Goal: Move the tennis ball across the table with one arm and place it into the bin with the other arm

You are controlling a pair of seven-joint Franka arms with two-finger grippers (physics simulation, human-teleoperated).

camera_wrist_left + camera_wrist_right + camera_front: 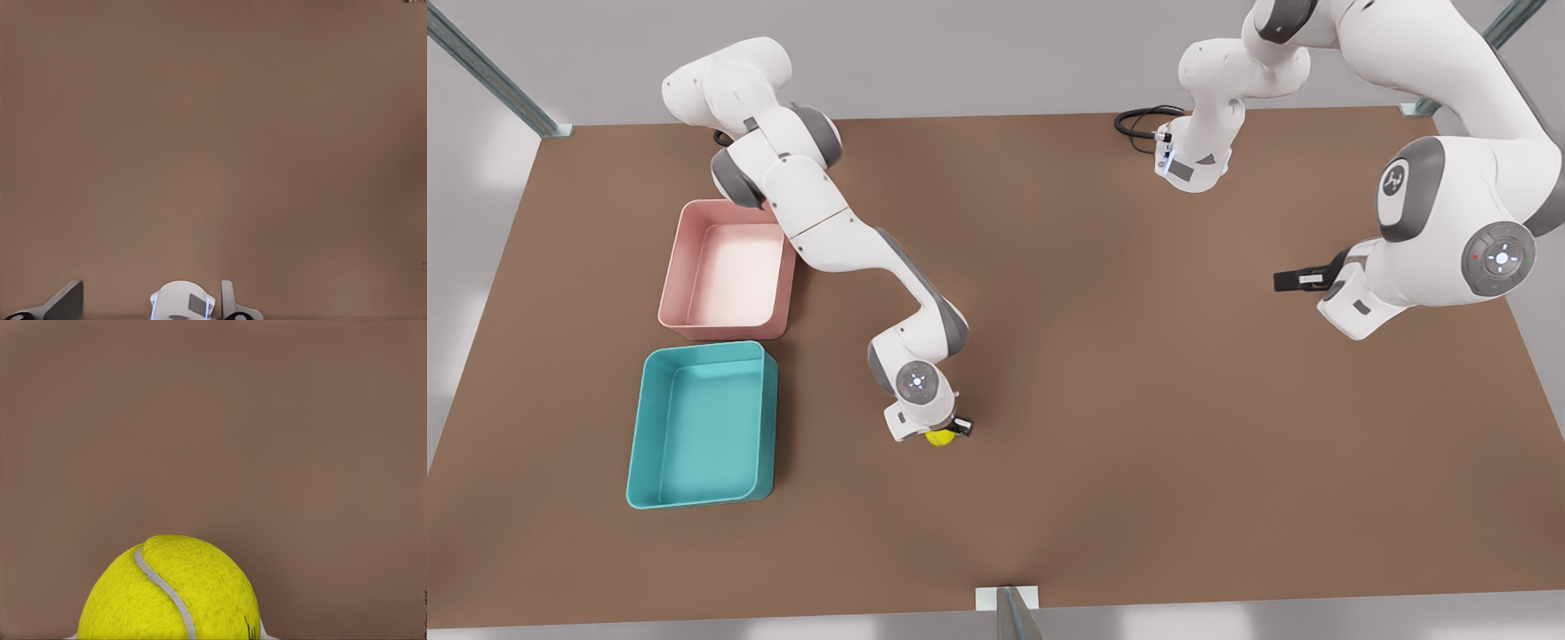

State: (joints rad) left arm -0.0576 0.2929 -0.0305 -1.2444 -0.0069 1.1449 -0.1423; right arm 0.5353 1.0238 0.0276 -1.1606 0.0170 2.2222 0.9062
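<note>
Two stages make up this job, and judging by how things lie, the first looks done or nearly so: the tennis ball (939, 437) sits directly under the right gripper (947, 431), on the bin's half of the counter (1138, 400) and well away from the other arm. The bin (640, 427), the teal one, lies some way off to the side of that gripper, with open counter between them, and it holds nothing yet. A pink tray (680, 267) stands just beyond the bin, alongside that arm's upper links. What is left, as I judge it, is the whole second stage: carrying the ball over the teal wall and letting it go inside. The left gripper (1291, 281) waits far across the counter from the ball, raised and turned sideways; in its own wrist view its fingers (67, 301) stand apart with nothing between them. Much is hidden around the right gripper. In the front view the wrist covers most of the ball, leaving a yellow sliver, so I cannot tell whether the ball rests on the counter or hangs just above it. In the right wrist view the ball is cut off by the frame edge exactly where any contact would be, so I cannot tell whether this gripper has hold of it.
</note>
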